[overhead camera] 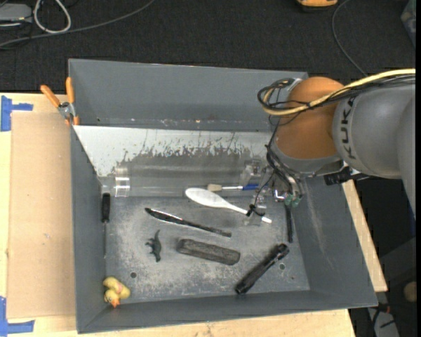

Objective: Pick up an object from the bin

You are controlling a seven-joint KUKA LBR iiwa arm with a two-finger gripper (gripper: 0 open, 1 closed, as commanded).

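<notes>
Gripper (260,211), opening unclear, over thin handle end of smooth white plastic spoon (208,198)

The gripper (264,206) hangs over the handle end of a white plastic spoon (208,198) in the grey metal bin (196,90), beside a clear plastic tube (182,175), a slim black knife (186,221) and a dark grey oblong block (208,251).

The white plastic spoon (214,200) lay flat on the floor of the bin (196,111), right of centre. Its oval bowl pointed left. Its handle ran right, slanting toward the near wall.
</notes>
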